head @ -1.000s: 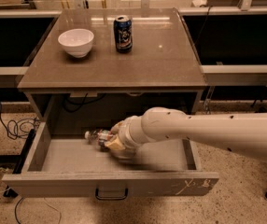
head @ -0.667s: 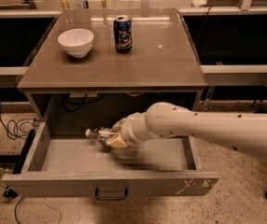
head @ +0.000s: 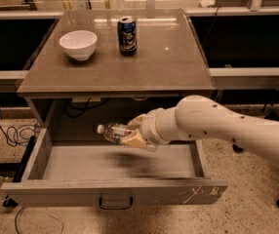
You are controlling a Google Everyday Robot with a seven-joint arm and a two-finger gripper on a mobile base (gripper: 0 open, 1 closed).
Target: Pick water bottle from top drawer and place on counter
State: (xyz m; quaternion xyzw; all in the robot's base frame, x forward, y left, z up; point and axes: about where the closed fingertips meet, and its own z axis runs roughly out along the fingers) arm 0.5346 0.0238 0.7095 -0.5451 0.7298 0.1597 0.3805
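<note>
Camera view has the gripper (head: 132,133), fingers (head: 131,141) clamped on the water bottle (head: 111,130), hanging above the top drawer (head: 115,191); placing on the counter (head: 164,57) is left.

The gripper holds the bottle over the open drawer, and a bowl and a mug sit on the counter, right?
Not quite: the camera view shows a can, not a mug, beside the bowl on the counter. The rest holds: the gripper grips the bottle over the open drawer.
</note>
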